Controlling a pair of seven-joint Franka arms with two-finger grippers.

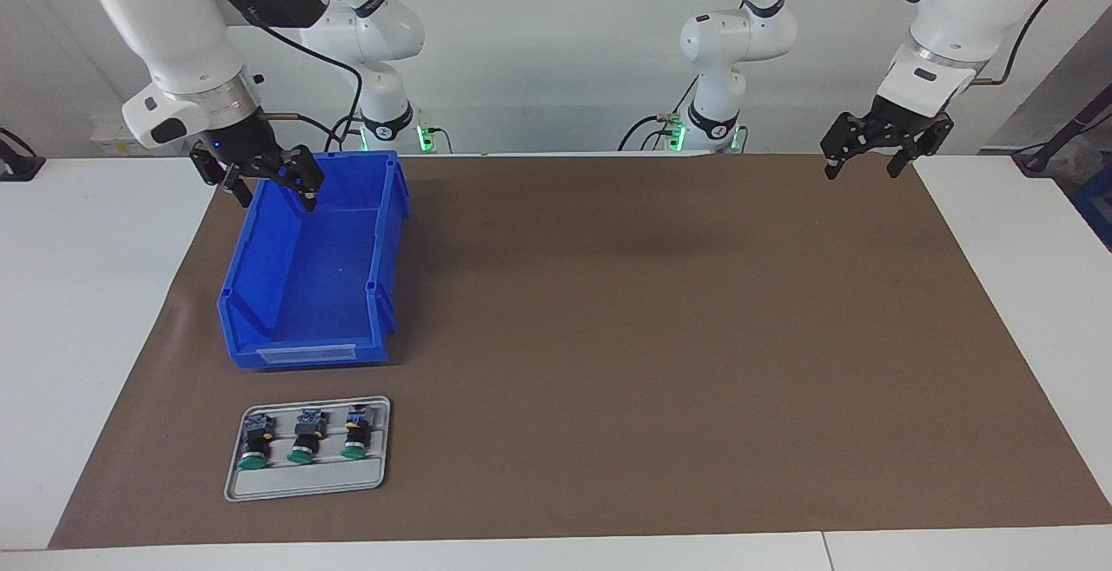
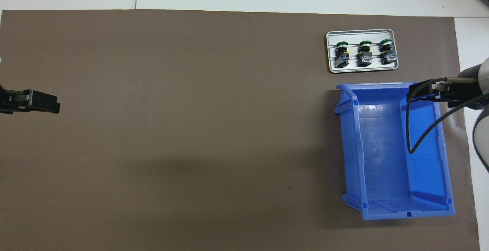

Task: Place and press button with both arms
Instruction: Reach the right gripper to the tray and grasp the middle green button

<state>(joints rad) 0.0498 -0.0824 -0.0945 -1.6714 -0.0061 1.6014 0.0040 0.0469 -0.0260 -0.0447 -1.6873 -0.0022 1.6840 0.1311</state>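
A: Start at the robots' end. What are the two arms doing?

B: The right gripper (image 1: 271,189) – black, two-fingered, on a large white jointed arm – hangs over the front end of the blue plastic storage bin (image 1: 317,271), above its rim. Its fingers are spread apart and hold nothing. In the overhead view it shows over the bin's side wall (image 2: 422,90).

A: And the other one?

B: The left gripper (image 1: 869,167) hangs over the brown mat (image 1: 651,336) near the middle of its edge at the left arm's end of the table. Its fingers are spread as well – nothing between them. From overhead it enters at the edge of the picture (image 2: 38,104).

A: What is in the bin?

B: Nothing that shows; its blue floor is bare. It rests on the mat toward the right arm's end of the table, with its low open front turned away from the robots.

A: Where are the buttons?

B: Farther from the robots than the bin, just beside its front, lies a flat grey rectangular tray (image 1: 304,484). Three small push-buttons with round green caps and black bodies lie on it in a row, each on its side with the cap pointing away from the robots. The middle button (image 1: 306,436) lies between the other two (image 1: 254,442) (image 1: 356,432), all apart from both grippers.

A: And under the mat?

B: A white table (image 1: 95,336).
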